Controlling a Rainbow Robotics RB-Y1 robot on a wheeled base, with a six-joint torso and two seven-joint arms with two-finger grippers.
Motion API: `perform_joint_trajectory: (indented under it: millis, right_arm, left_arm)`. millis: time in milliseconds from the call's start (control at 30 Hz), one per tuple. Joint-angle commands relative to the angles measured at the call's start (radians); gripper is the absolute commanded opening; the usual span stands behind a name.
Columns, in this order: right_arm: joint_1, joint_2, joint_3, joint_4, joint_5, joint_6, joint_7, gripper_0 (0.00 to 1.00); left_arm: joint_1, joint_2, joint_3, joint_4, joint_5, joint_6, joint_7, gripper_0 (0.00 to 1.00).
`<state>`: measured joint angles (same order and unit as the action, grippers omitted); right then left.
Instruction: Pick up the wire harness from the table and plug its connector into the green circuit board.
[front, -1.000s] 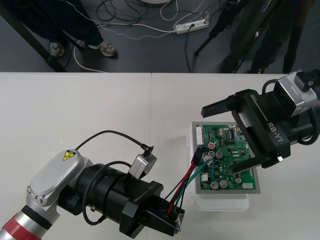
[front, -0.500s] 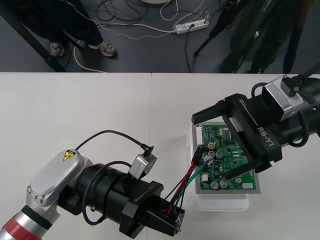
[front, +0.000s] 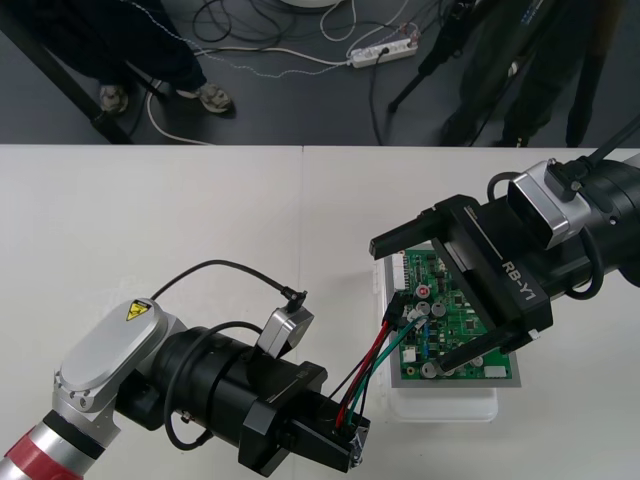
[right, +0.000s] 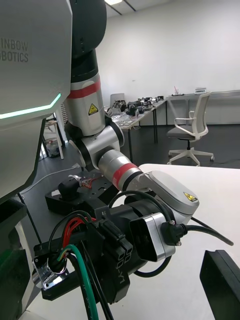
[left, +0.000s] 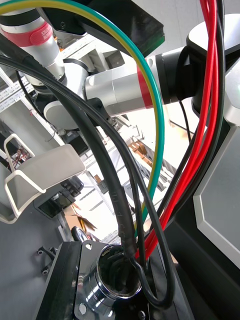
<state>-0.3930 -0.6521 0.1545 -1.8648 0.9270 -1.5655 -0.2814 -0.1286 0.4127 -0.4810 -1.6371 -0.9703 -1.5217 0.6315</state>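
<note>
The green circuit board (front: 452, 308) sits on its white base (front: 445, 405) right of the table's middle. My left gripper (front: 345, 440), low in the front view, is shut on the harness's round metal socket (left: 117, 280) (right: 47, 270). The red, black and green wires (front: 375, 360) rise from there to the small black plug (front: 398, 306) at the board's left part. Whether the plug is seated cannot be told. My right gripper (front: 435, 295) hovers open over the board, one finger beyond its far left corner and the other finger (front: 470, 350) over its near side.
Bare table spreads to the left and along the far side. A looping black cable (front: 215, 270) of the left arm's wrist camera (front: 285, 330) arches above the table. Floor cables and a power strip (front: 380, 52) lie beyond the far edge.
My right gripper has moved left and slightly nearer, further over the board, still open. The left arm and the harness have stayed put.
</note>
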Motion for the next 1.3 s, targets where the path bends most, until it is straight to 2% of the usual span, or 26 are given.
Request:
perform_joint_trajectory:
  millis: [33, 867, 900, 967, 1000, 1033, 1067, 1200, 1300]
  right_arm:
    - [-0.033, 0.020, 0.017, -0.017, -0.036, -0.005, -0.024, 1.00]
    - [-0.033, 0.029, 0.043, -0.028, -0.057, -0.005, -0.002, 1.00]
    - [-0.033, 0.029, 0.043, -0.028, -0.059, -0.005, -0.001, 0.96]
    - [-0.033, 0.029, 0.043, -0.028, -0.060, -0.005, -0.001, 0.70]
    - [-0.033, 0.029, 0.043, -0.028, -0.060, -0.005, -0.001, 0.51]
    - [-0.033, 0.029, 0.043, -0.028, -0.062, -0.005, -0.001, 0.44]
    - [-0.033, 0.029, 0.043, -0.028, -0.063, -0.005, -0.001, 0.44]
    - [-0.033, 0.032, 0.043, -0.028, -0.076, -0.005, -0.001, 0.28]
    - [-0.033, 0.035, 0.043, -0.028, -0.085, -0.005, -0.001, 0.25]
  left_arm:
    - [0.023, -0.029, -0.016, -0.043, 0.019, -0.049, 0.042, 0.00]
    - [0.030, -0.029, -0.018, -0.055, 0.018, -0.049, 0.042, 0.00]
    - [0.030, -0.029, -0.016, -0.055, 0.018, -0.049, 0.042, 0.00]
    - [0.030, -0.029, -0.018, -0.055, 0.018, -0.049, 0.042, 0.00]
    - [0.030, -0.029, -0.016, -0.055, 0.018, -0.049, 0.042, 0.00]
    - [0.030, -0.029, -0.018, -0.055, 0.016, -0.049, 0.042, 0.00]
    - [0.030, -0.029, -0.018, -0.055, 0.016, -0.049, 0.042, 0.00]
    - [0.030, -0.031, -0.018, -0.055, 0.016, -0.049, 0.042, 0.00]
    - [0.030, -0.029, -0.018, -0.055, 0.016, -0.049, 0.042, 0.00]
